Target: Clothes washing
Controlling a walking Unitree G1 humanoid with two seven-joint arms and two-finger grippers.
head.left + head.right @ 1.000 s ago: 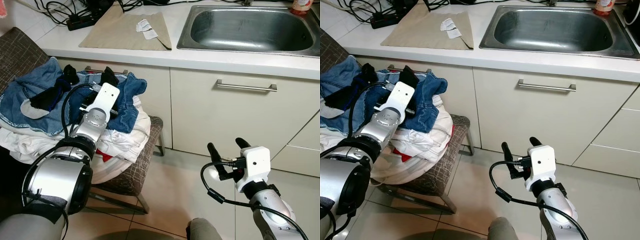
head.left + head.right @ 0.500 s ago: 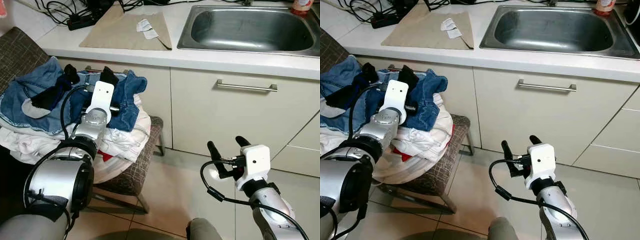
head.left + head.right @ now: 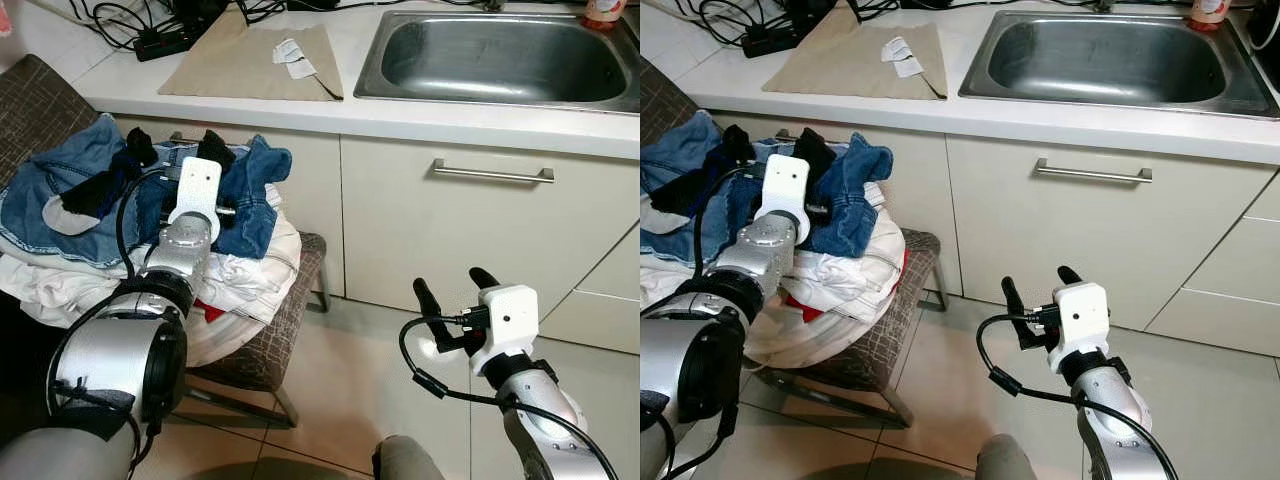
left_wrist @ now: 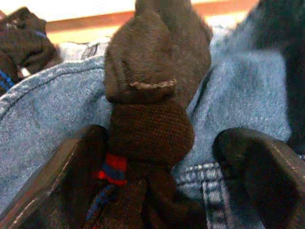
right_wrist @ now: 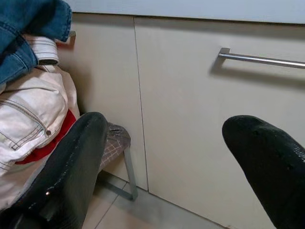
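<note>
**Now reaching deeper into the laundry pile**

Further forward than a second ago: left gripper (image 4: pixel 157 157) pushed up over the heap of clothes (image 3: pixel 120 230) on the chair (image 3: pixel 275 340), white wrist block shifted away from the chair's front edge and nearer the top of the blue jeans (image 3: pixel 245 195). Fingers spread wide, one either side of a dark brown sock (image 4: pixel 152 109) with a small red and blue mark, seen close up in the left wrist view. Not yet clamped; sock lying between the fingers on the denim, touching or not cannot be told. Second dark sock (image 3: pixel 100 190) lying further over on the jeans, toward the chair's back. Beneath the jeans, white garments (image 3: pixel 240 280) with a strip of red showing at the lower edge.

Hardly changed since the earlier frames: right gripper (image 3: pixel 450 300) held low over the tiled floor (image 3: pixel 340 400), in front of the cream cabinet door (image 3: pixel 470 230) with its steel handle (image 3: pixel 490 172). Fingers parted and holding nothing, pointing toward the cabinet and the chair's leg.

Unchanged too on the counter (image 3: pixel 400 115) above: steel sink (image 3: pixel 500 55), tan cloth (image 3: pixel 250 60) with crumpled paper (image 3: pixel 293 55) on it, and tangled black cables (image 3: pixel 170 20) at the back.
</note>
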